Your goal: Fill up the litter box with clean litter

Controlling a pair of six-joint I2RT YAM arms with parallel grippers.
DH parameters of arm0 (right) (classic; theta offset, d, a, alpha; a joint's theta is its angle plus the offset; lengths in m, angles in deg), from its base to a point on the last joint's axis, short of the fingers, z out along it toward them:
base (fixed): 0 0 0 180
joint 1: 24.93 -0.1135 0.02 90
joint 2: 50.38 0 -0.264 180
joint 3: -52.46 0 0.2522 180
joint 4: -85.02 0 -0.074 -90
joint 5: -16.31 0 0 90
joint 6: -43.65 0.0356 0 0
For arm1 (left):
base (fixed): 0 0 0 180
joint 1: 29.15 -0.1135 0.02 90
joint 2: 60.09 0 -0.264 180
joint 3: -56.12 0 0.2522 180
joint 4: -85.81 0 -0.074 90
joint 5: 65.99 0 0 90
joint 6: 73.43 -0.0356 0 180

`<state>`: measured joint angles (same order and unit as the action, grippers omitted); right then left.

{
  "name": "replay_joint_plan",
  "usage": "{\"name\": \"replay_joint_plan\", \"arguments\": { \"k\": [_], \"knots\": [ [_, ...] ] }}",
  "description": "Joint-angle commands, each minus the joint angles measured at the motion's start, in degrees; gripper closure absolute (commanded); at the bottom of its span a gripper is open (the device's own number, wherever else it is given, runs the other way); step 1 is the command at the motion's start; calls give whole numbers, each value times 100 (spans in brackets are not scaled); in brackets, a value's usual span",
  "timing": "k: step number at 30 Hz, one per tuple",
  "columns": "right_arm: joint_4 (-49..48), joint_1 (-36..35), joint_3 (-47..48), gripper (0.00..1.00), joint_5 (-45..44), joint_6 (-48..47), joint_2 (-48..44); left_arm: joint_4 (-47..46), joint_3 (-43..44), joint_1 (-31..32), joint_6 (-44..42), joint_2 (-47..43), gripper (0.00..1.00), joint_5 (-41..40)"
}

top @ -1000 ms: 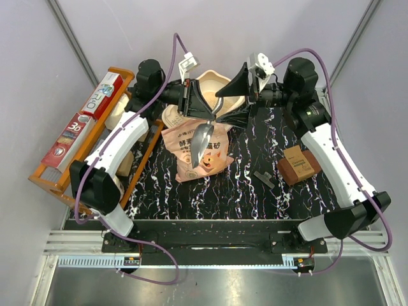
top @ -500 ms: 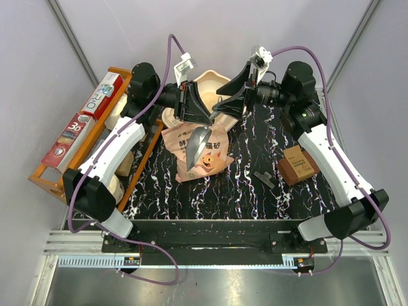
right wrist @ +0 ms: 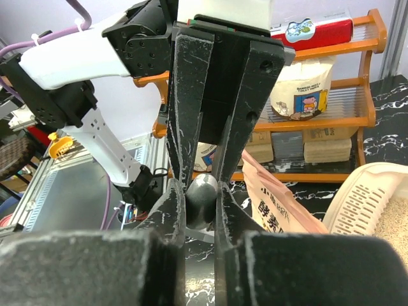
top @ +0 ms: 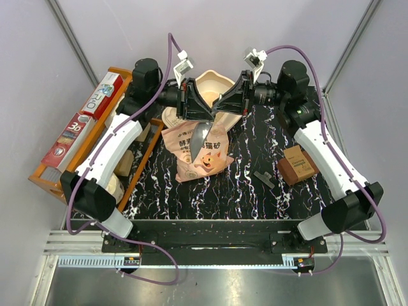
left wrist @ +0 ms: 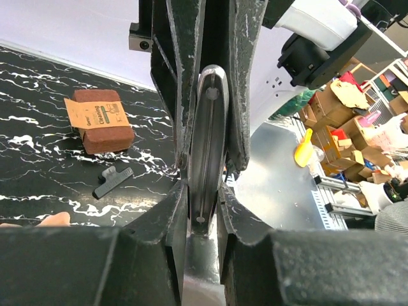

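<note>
- Since a second earlier, my right gripper [top: 221, 107] had swung in toward the left one. Its jaws, spread wide then, had come together on the metal scoop [top: 199, 137].
- At the right wrist I saw those jaws clenched on the rounded end of the scoop's handle, with metal touching both fingers [right wrist: 175, 197].
- My left gripper [top: 203, 112] was clenched on the same handle, as it had been before. At its wrist the handle stood edge-on between its fingers [left wrist: 172, 210], and the right fingers gripped it just beyond.
- The two grippers met tip to tip above the far part of the desk [top: 255, 204]. The scoop's bowl hung down over the pink bag [top: 203, 156].
- That bag lay on the desk just on the near side of the litter box [top: 213, 81].
- The litter box sat at the middle of the far edge, behind the grippers. The clean litter [right wrist: 396, 224] showed inside it as pale granules.
- An orange rack [top: 64, 172] ran along the left edge.
- A brown block [top: 298, 164] lay near the right edge, and a small dark clip [top: 263, 178] lay between it and the bag, apart from both.
</note>
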<state>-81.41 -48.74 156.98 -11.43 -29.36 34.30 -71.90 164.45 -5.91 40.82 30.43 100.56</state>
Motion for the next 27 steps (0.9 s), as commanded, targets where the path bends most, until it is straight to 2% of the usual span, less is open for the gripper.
{"name": "replay_joint_plan", "arguments": {
  "k": [1, 2, 3, 4, 6, 8, 9, 10, 11, 12, 13, 14, 15, 17, 18, 22, 27],
  "knots": [
    [-26, 8, 73, 100, 15, -73, 57, 535, 335, 13, -606, -114, 100, -588],
    [-25, 17, 82, 100, -47, -82, 48, 692, 369, 13, -649, -105, 94, -693],
    [-25, 26, 117, 100, -99, -73, 48, 867, 413, 5, -963, -113, 80, -816],
    [183, 43, 161, 100, -370, -91, 31, 1113, 466, 5, -1227, -140, 58, -1105],
    [308, 105, 284, 100, -853, -47, -13, 1807, 615, 13, -2146, -306, 49, -1405],
    [396, 175, 380, 100, -1706, 49, -83, 1898, 372, 40, -2642, -560, 44, -2291],
    [414, 175, 407, 100, -1995, 111, -110, 1750, 152, 75, -2993, -945, 41, -2738],
    [414, 184, 407, 100, -2555, 155, -180, 1444, -163, 118, -3092, -1201, 38, -3717],
    [405, 193, 399, 100, -2822, 320, -206, 588, -967, 249, -3197, -1464, 31, -4240],
    [423, 184, 407, 100, -3260, 444, -233, 188, -1349, 346, -3634, -1963, 29, -4698],
    [458, 184, 425, 100, -3429, 558, -224, -130, -1701, 504, -3951, -2168, 27, -5538],
    [510, 193, 468, 100, -3562, 777, -224, -611, -2270, 880, -4346, -2344, 26, -5868],
    [554, 184, 495, 100, -3780, 875, -198, -816, -2519, 1075, -5124, -2581, 26, -6428],
    [703, 184, 574, 100, -3931, 1147, -163, -1464, -3159, 1557, -5779, -2741, 26, -6897],
    [748, 184, 600, 100, -3976, 1183, -119, -1765, -3337, 1691, -6278, -2802, 27, -7439],
    [836, 201, 557, 100, -4090, 1359, -119, -3064, -3796, 1956, -7108, -2707, 28, -7919],
    [854, 210, 548, 100, -4134, 1430, -136, -3630, -3814, 1991, -7671, -2294, 30, -8085]
  ]
}}
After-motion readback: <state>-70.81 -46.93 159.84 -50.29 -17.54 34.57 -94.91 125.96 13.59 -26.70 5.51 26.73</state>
